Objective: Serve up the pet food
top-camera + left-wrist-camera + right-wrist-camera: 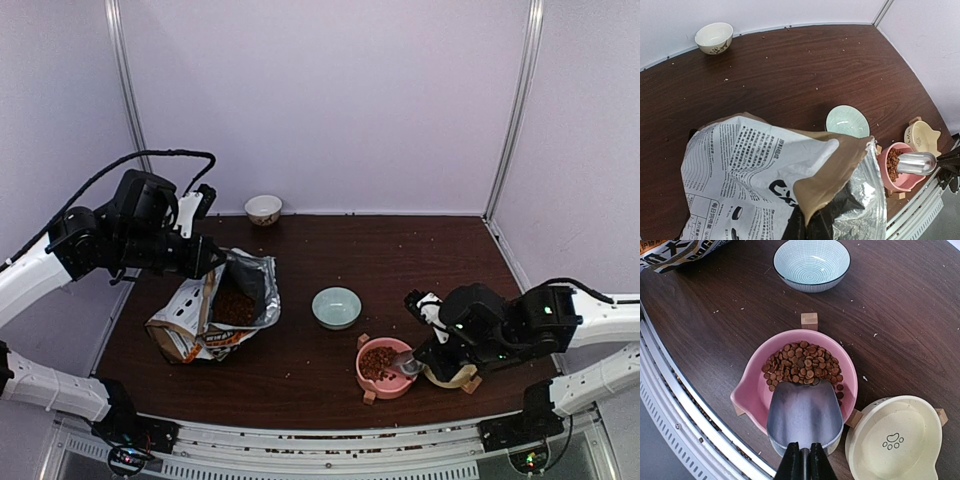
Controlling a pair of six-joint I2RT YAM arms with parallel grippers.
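Observation:
Reddish-brown kibble [802, 363] fills the pink bowl [754, 390], which also shows in the top view [372, 386]. My right gripper [801, 466] is shut on the handle of the silver scoop [804, 412], which is tipped over the pink bowl and looks empty; in the top view the gripper [428, 358] sits just right of the bowl. More kibble [236, 307] shows inside the open printed bag [200, 320]. My left gripper [210, 262] is shut on the bag's upper edge [825, 185] and holds the mouth open; its fingers show at the bottom centre of the left wrist view.
A pale green bowl [336, 306] stands mid-table. A cream cat-face bowl [892, 440] stands right of the pink one. A small white bowl [263, 208] sits at the back wall. Kibble crumbs are scattered on the dark wood table [420, 250]. A metal rail [320, 452] edges the front.

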